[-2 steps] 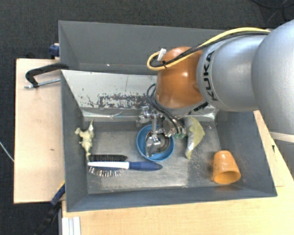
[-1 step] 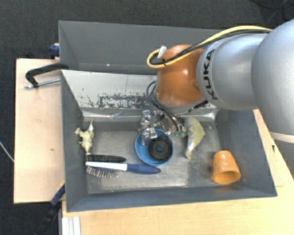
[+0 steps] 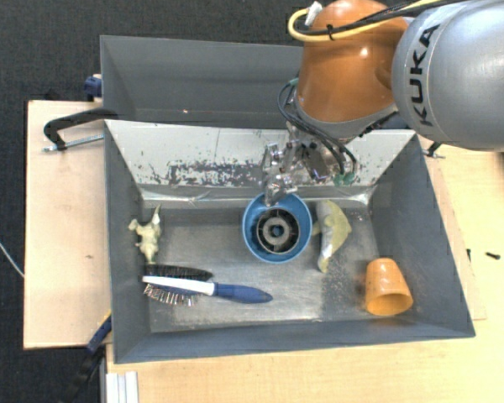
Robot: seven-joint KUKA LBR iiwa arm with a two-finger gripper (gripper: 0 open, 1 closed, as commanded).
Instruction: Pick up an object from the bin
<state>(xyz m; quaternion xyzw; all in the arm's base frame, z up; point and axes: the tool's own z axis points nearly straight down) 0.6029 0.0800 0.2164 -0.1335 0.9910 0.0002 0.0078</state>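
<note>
The tool [image 3: 275, 188] hung over the back rim of a blue round cup [image 3: 276, 229] in the middle of the bin [image 3: 193, 74]; spread or pressed together, I couldn't tell. An orange cup [image 3: 386, 289] lay tipped front-right.

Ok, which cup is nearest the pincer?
The blue cup, standing mouth up right by the pincer; the orange cup lies on its side in the lower right corner.

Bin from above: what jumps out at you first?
The blue round cup in the middle of the bin stands out, with the gripper just above its back rim. An orange cup lies in the front right corner, and a blue-handled brush lies along the front left.
</note>
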